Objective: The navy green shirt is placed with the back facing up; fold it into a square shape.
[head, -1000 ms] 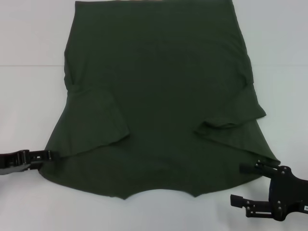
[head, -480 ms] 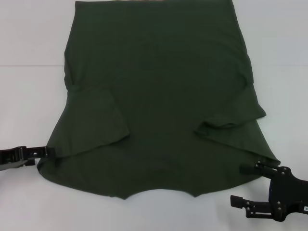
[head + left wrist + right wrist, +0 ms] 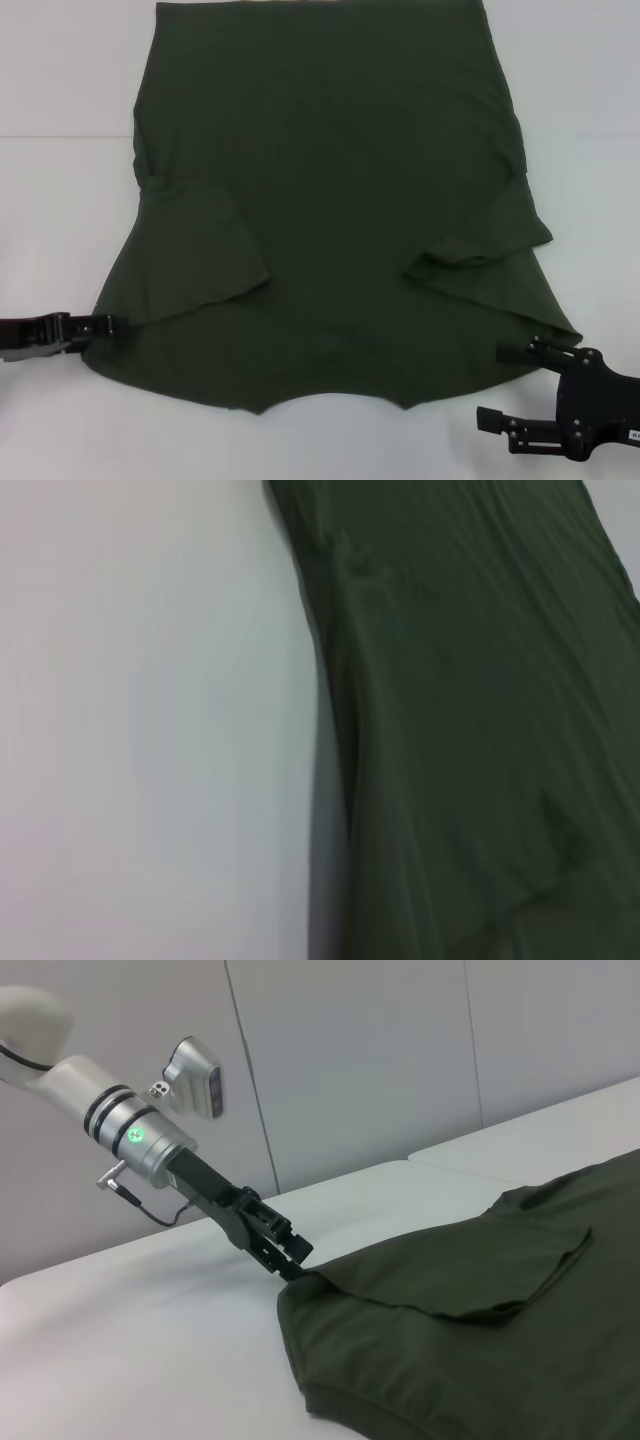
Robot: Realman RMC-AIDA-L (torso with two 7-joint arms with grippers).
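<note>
The navy green shirt (image 3: 330, 200) lies flat on the white bench (image 3: 60, 180), running away from the robot. The left pincer (image 3: 108, 325) is open at its near left corner. The right pincer (image 3: 500, 385), apart, waits beside the near right corner.

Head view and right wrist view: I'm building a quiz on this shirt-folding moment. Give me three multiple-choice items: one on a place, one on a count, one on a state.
1. Where is the left gripper?
A. at the shirt's near left corner
B. at its far hem
C. over its middle

2. How many sleeves are folded onto the body?
A. none
B. one
C. two

3. The right gripper is:
A. shut on the shirt
B. open
C. out of sight

Key: 1 A, its tip meets that corner in both views; 2 C, a flap lies on each side; 3 B, its jaws stand apart beside the right corner.
</note>
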